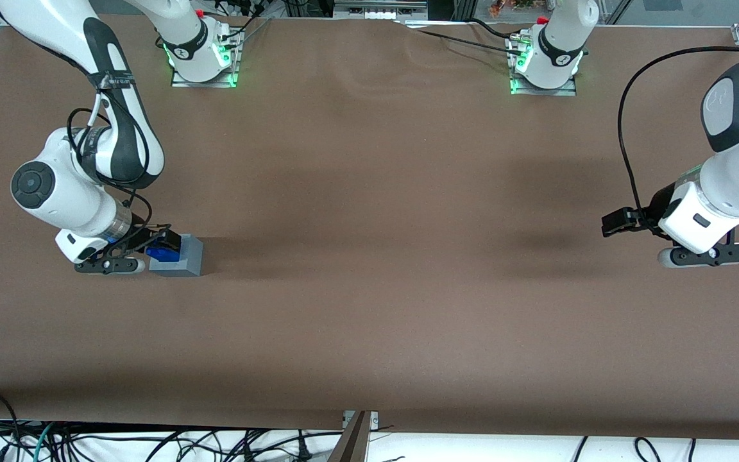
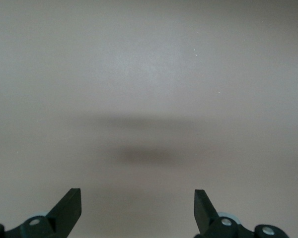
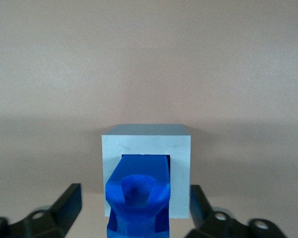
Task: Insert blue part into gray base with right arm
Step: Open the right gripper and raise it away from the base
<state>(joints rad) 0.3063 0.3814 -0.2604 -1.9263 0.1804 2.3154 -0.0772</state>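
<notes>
Between spread claw (image 3: 134, 218) fingers, blue part (image 3: 138, 196) seated in gray base (image 3: 181, 148), unclasped

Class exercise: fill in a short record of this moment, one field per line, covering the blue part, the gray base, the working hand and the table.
blue part: sitting in the recess of the base, part of it sticking out
gray base: on the table, toward the working arm's end
hand: at the base, fingers spread either side of the part, not touching it
table: brown cover
</notes>
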